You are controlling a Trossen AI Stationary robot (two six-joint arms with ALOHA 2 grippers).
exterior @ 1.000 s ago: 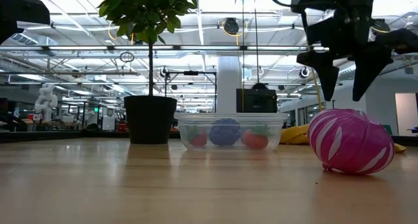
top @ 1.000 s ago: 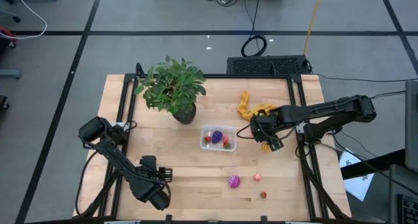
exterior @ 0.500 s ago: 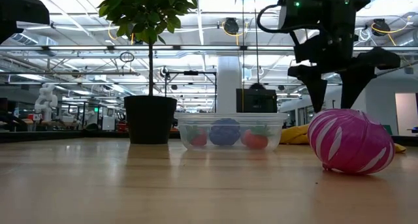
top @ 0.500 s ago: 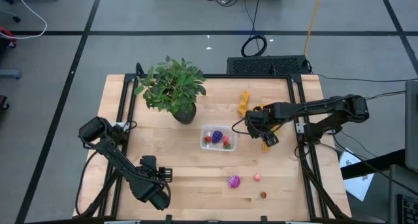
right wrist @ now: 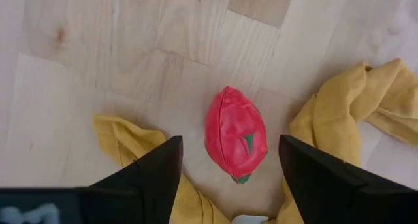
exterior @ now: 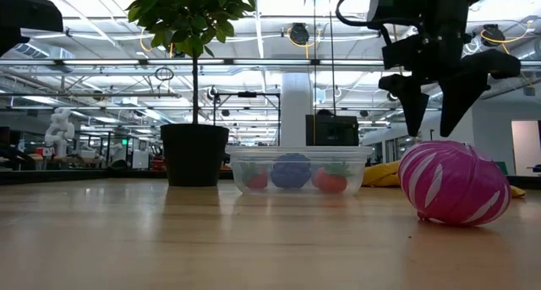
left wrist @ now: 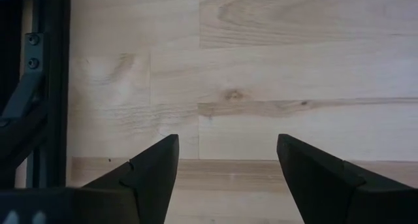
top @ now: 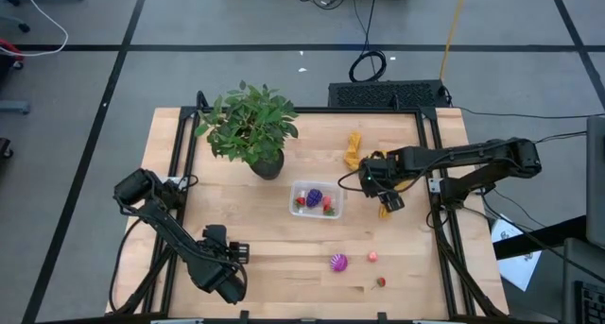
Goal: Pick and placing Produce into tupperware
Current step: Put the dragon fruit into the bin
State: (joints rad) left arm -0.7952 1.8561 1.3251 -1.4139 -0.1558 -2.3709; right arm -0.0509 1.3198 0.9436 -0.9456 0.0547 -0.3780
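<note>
The clear tupperware (top: 317, 200) (exterior: 297, 170) sits mid-table with a purple piece and two red pieces of produce inside. A red strawberry (right wrist: 236, 134) lies on the wood between folds of the yellow cloth (right wrist: 356, 113). My right gripper (right wrist: 230, 140) (top: 375, 179) hangs open above it, pointing down, touching nothing. A magenta fruit (top: 338, 263) (exterior: 454, 183), a pink one (top: 372, 256) and a small red one (top: 381, 281) lie near the front edge. My left gripper (left wrist: 226, 140) (top: 225, 277) waits open over bare wood at the near left.
A potted plant (top: 250, 127) stands at the far left of the table, left of the tupperware. The yellow cloth (top: 356, 152) lies bunched right of the tupperware, under my right arm. Black frame rails (top: 438, 220) run along the table's sides.
My right gripper has shifted a little toward the table's left, over the yellow cloth, staying above the table and pointing down. The produce and the tupperware have kept their places.
</note>
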